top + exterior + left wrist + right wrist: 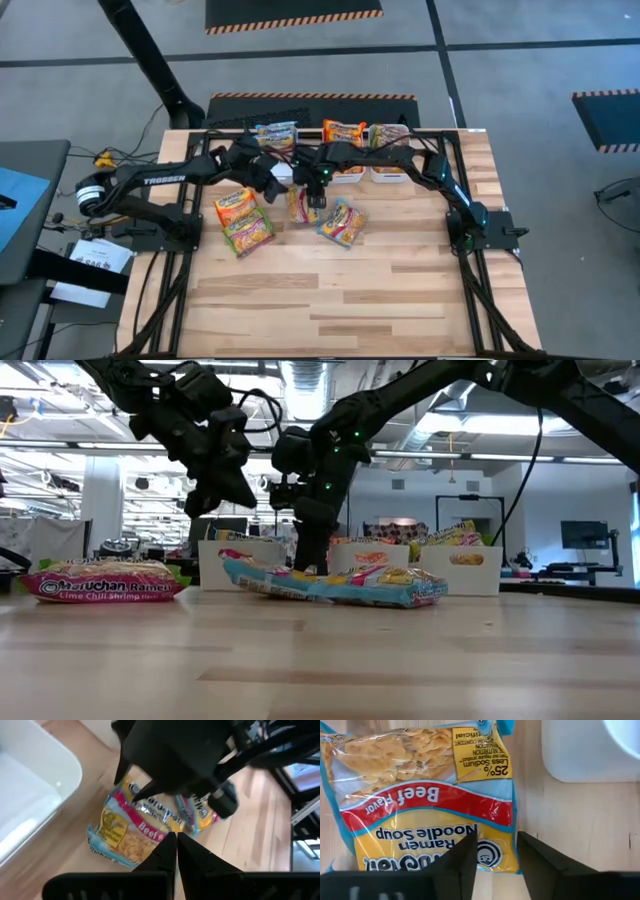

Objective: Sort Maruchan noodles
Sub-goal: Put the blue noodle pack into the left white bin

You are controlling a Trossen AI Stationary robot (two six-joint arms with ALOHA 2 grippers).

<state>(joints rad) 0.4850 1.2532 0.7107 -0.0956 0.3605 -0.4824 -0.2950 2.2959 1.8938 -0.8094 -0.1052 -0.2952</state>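
The right gripper (495, 862) is reaching down at the middle of the table (350, 300), fingers apart over the blue beef packet (427, 795). The left gripper (177, 851) is hanging beside it, fingers together.

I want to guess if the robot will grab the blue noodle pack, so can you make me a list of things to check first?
1. Right pincer is over the blue beef pack: ok, its fingers straddle the pack's logo end.
2. Right pincer has closed on the pack: not ok, a gap shows between the fingers.
3. Pack lies flat on the table: ok, it rests beside another pack, not on it.
4. Left pincer is out of the way: not ok, it is shut and hovers close above the same pack.
5. White bins are within reach behind the packs: ok.
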